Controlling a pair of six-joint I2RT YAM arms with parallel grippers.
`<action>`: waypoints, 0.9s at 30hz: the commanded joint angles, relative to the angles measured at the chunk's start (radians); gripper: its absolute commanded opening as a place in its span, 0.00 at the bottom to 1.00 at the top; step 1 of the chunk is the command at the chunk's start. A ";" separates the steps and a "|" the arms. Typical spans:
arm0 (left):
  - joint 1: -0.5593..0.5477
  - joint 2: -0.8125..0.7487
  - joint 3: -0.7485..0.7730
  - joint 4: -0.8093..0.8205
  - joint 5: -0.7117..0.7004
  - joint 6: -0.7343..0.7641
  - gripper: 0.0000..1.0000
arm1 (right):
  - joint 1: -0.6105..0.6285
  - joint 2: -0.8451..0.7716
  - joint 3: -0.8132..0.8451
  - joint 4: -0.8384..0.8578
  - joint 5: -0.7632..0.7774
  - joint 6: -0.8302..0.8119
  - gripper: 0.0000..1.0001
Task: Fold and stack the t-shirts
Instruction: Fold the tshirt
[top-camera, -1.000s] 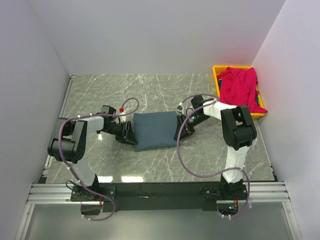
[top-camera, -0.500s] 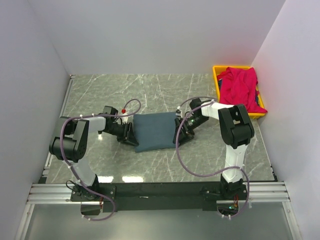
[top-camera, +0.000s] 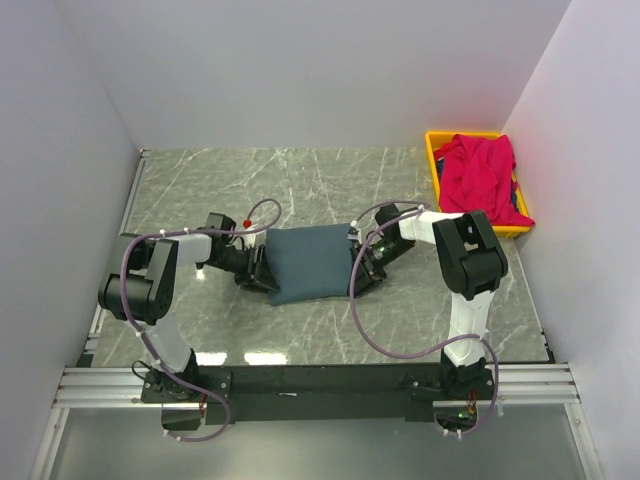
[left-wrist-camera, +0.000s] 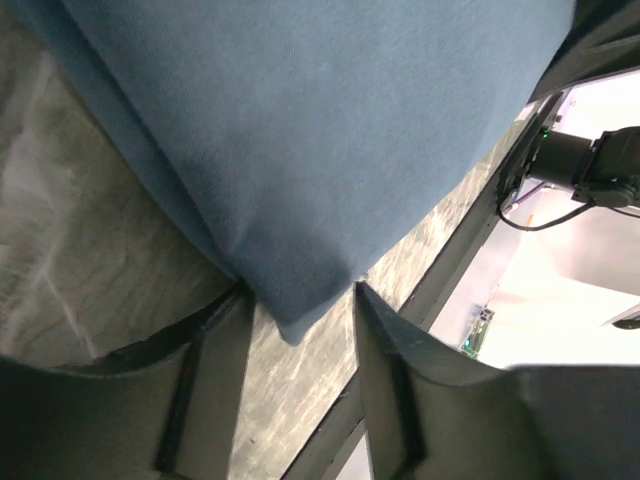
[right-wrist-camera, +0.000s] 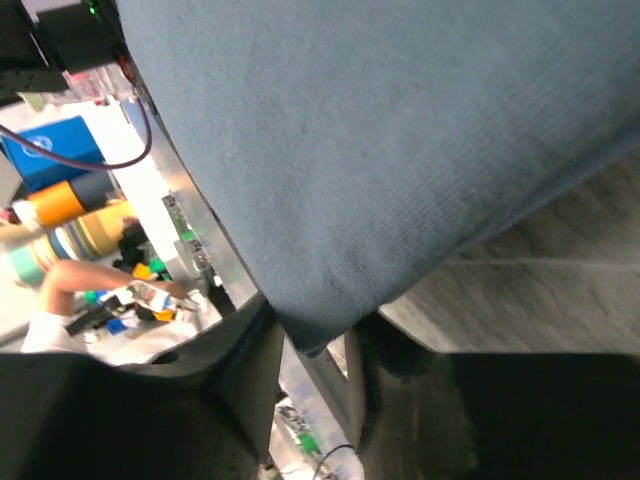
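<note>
The dark blue-grey t-shirt (top-camera: 310, 262) lies folded into a rectangle in the middle of the table. My left gripper (top-camera: 262, 272) is at its left edge and my right gripper (top-camera: 358, 268) at its right edge, both low on the table. In the left wrist view the shirt (left-wrist-camera: 320, 130) narrows to a corner lying between the gripper's (left-wrist-camera: 300, 295) open fingers. In the right wrist view the shirt (right-wrist-camera: 380, 140) likewise sits between the gripper's closing fingers. The red t-shirt (top-camera: 485, 175) lies crumpled in the bin at the far right.
The yellow plastic bin (top-camera: 432, 150) stands in the far right corner against the wall, with something dark under the red cloth. White walls close the table on three sides. The arms' cables loop over the table beside the shirt.
The right gripper has shifted a little at the blue-grey shirt's side edge, the left one has hardly moved, and both have the cloth between their fingers. The shirt has stayed in place.
</note>
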 joint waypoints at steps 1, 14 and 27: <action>-0.007 -0.011 -0.003 -0.030 0.001 0.009 0.48 | 0.007 0.000 0.001 0.036 -0.035 0.007 0.30; 0.074 0.099 0.097 -0.125 -0.082 0.046 0.01 | -0.036 -0.003 0.004 -0.014 0.123 -0.040 0.00; 0.122 -0.078 0.117 -0.237 0.091 0.240 0.56 | -0.048 -0.126 0.096 -0.232 0.039 -0.207 0.64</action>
